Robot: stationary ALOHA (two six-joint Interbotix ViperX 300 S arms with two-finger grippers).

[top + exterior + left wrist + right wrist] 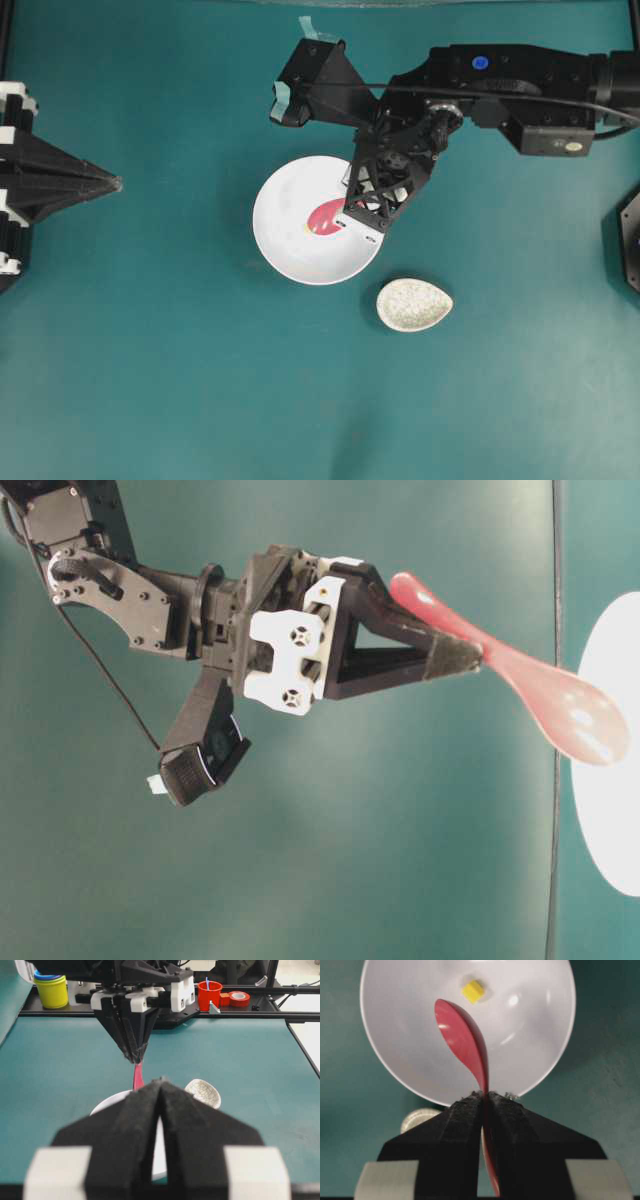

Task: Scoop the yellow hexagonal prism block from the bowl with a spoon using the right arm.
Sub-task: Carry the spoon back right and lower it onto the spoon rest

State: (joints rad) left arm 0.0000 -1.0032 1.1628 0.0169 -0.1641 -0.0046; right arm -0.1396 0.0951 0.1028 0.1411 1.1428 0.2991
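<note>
Right gripper found clamped on the spoon handle, scoop over the bowl. Beyond the scoop tip, the yellow hexagonal prism block noted lying inside the bowl, apart from the spoon. Left gripper observed pressed together, holding nothing.

My right arm was black and boxy, with a blue dot on top and a thin black cable along it. My right claw had lattice-cut black fingers on a white block with two cross-head screws. Teal tape patched the camera housing beside it. My left claw was a black wedge with white clips.
</note>
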